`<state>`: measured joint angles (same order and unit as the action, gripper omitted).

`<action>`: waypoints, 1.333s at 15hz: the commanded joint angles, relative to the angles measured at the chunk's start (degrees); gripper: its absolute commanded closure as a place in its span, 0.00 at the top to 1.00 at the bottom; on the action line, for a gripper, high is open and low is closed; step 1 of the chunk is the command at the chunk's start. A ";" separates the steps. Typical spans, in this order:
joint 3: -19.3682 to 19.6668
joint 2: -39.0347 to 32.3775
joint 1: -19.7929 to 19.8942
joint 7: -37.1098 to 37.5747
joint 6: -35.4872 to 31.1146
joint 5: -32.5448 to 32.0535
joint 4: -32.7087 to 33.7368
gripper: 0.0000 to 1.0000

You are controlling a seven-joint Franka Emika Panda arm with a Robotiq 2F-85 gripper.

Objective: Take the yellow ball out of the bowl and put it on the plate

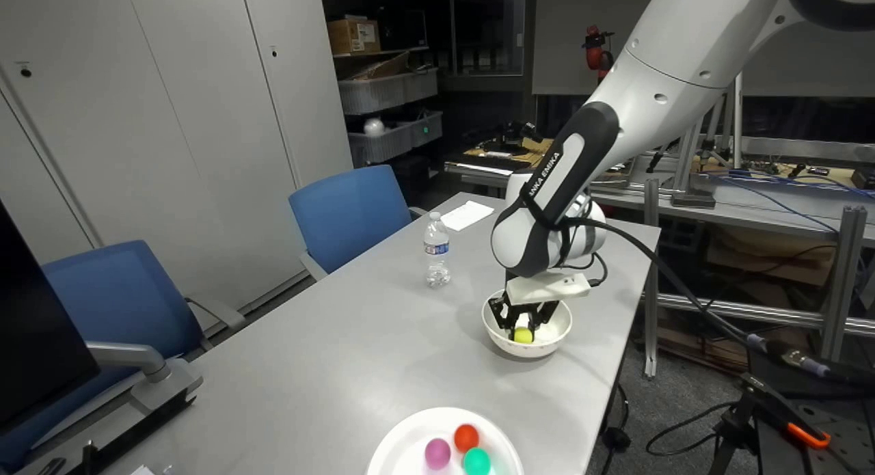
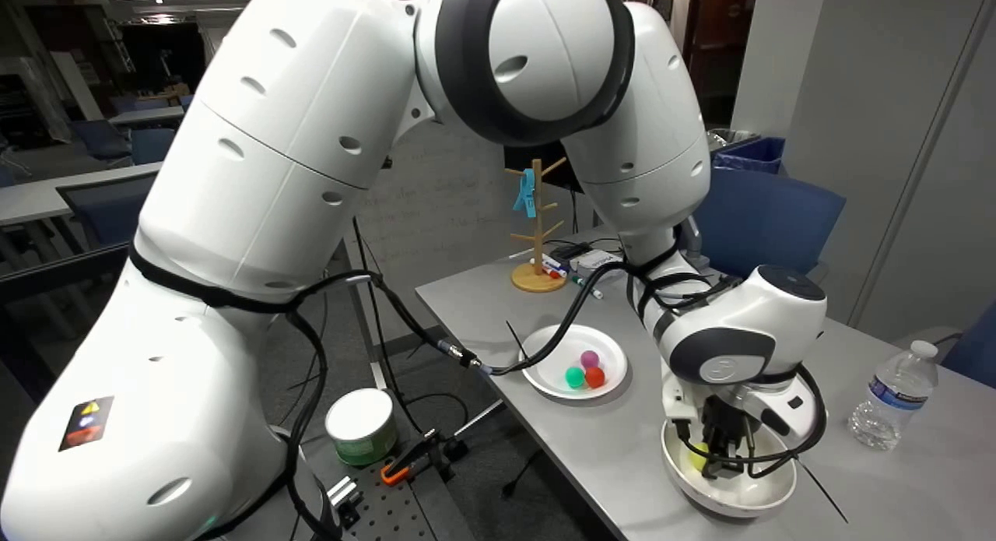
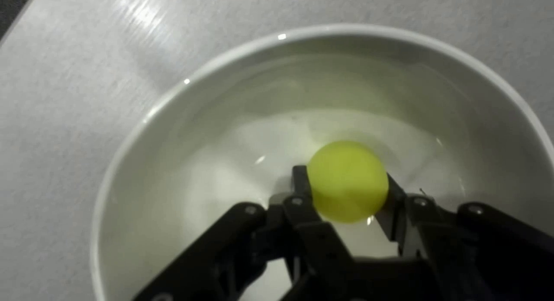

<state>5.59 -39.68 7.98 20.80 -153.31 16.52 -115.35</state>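
The yellow ball (image 3: 347,175) is inside the white bowl (image 3: 143,123), low in it. The ball also shows in both exterior views (image 1: 523,335) (image 2: 697,455), partly covered by the gripper. The bowl (image 1: 525,350) stands upright on the table; it also shows in an exterior view (image 2: 735,507). My gripper (image 3: 346,186) reaches down into the bowl, with one black finger against each side of the ball; it is shut on the ball. I cannot tell whether the ball still touches the bowl's floor. The flat white plate (image 1: 403,444) (image 2: 545,358) holds a purple, a red and a teal ball.
A water bottle (image 1: 437,249) (image 2: 895,397) stands on the table near the bowl. White paper (image 1: 467,215) lies at the table's far end. A wooden peg stand (image 2: 538,222) and markers are beyond the plate. Blue chairs (image 1: 352,215) line one side. The table edge (image 1: 618,376) runs close by the bowl.
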 commanded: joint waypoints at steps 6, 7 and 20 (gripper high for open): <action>-0.47 14.94 -0.53 -2.61 -1.61 0.87 -11.48 0.13; -0.52 16.45 -0.89 -2.87 -1.89 0.58 -12.62 0.13; -9.65 20.72 -5.28 -9.85 -0.02 1.70 -14.46 0.13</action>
<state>-2.47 -18.53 3.86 14.24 -153.55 16.52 -130.50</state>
